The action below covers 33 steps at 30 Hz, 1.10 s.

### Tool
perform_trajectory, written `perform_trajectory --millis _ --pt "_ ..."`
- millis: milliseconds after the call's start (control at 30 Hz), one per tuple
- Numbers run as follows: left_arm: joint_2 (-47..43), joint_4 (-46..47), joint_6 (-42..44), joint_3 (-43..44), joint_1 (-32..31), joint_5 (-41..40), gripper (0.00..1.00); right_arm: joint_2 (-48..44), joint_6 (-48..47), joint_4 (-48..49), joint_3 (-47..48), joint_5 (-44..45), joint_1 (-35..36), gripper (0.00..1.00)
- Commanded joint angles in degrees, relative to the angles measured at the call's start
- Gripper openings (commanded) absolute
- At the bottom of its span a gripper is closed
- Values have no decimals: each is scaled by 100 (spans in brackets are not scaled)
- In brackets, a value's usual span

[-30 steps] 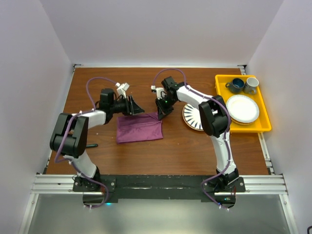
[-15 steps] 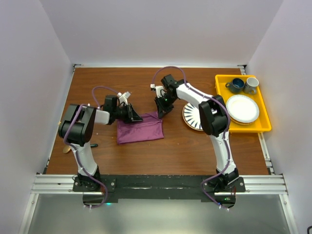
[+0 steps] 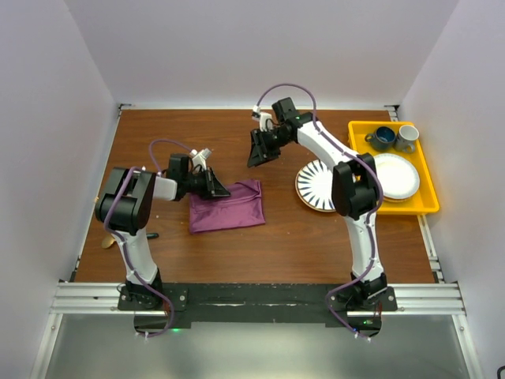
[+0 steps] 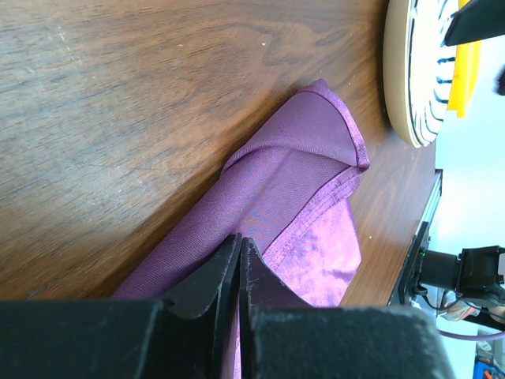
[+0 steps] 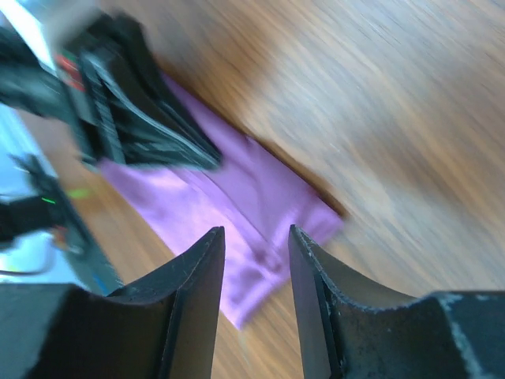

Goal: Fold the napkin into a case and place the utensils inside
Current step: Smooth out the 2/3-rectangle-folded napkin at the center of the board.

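The plum-purple napkin point(image 3: 226, 207) lies folded into a rectangle on the table, left of the striped plate point(image 3: 316, 186). My left gripper point(image 3: 220, 190) is low at the napkin's far left edge, its jaws pressed together on the cloth point(image 4: 300, 170) in the left wrist view point(image 4: 239, 239). My right gripper point(image 3: 256, 155) is open and empty, raised over the bare wood behind the napkin. Its blurred wrist view point(image 5: 256, 237) looks down on the napkin point(image 5: 237, 209) and the left gripper point(image 5: 134, 110). A gold-tan utensil tip point(image 3: 107, 241) peeks out beside the left arm; the rest is hidden.
A yellow tray point(image 3: 430, 207) at the right holds a white plate point(image 3: 392, 175), a blue cup point(image 3: 384, 138) and a grey cup point(image 3: 407, 137). A small dark object point(image 3: 150, 235) lies by the left arm. White walls enclose the table.
My left gripper came down onto the napkin's far edge and shut there. My right gripper let go of the napkin's far right corner and rose back toward the far side.
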Motion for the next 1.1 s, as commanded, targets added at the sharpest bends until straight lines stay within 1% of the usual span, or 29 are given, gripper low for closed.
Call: perform_trajectory --millis 0,100,200,267,300,400,467,500,567,600,633,667,700,733,767,833,900,967,1033,1067 --pt "271 -721 523 -167 47 -704 8 25 1225 1053 -81 -780 290 43" --pt "262 -721 550 -184 47 -722 8 157 1427 1229 -256 -965 387 43" --pt "270 -695 541 -202 47 -731 8 201 1489 1474 -695 -948 370 42" --pt "279 -668 532 -220 47 -722 8 158 1524 1712 -1196 -930 353 41" --pt "271 -660 523 -228 47 -731 8 166 1515 1922 -1345 -921 361 41" --pt "244 -642 541 -228 55 -687 9 271 1208 1924 -1785 -746 353 38" --pt "218 -581 602 -220 64 -538 13 307 1120 2003 -2102 -606 335 38" --pt "139 -528 611 -228 73 -442 17 368 1163 2108 -2190 -596 300 37" --pt "8 -283 594 -272 117 76 23 438 1181 2100 -2278 -579 291 36" --pt "-202 -177 585 -290 143 261 29 482 1181 2109 -2287 -579 265 35" --pt "-335 -28 463 -325 187 680 32 491 1216 2143 -2313 -579 256 34" --pt "-466 400 357 -369 205 893 34 491 1234 2170 -2331 -587 265 33" --pt "-711 578 252 -360 196 1034 38 500 1234 2205 -2340 -596 256 33" --pt "-818 771 -88 -369 170 1175 38 509 1225 2205 -2323 -614 256 33" --pt "-880 1217 -292 -378 144 1203 38 518 1217 2197 -2331 -614 256 33" --pt "-864 1597 -740 -326 38 1186 38 561 1138 2153 -2305 -570 247 32" --pt "-636 1721 -952 -299 -23 1098 36 597 1094 2100 -2305 -544 239 31" --pt "-338 1802 -1015 -308 -24 966 34 632 1067 2056 -2296 -482 230 27" --pt "-117 1810 -1023 -369 73 860 32 658 1023 2030 -2349 -447 221 24" --pt "101 1828 -1041 -413 204 817 31 658 1023 2030 -2366 -412 221 20"
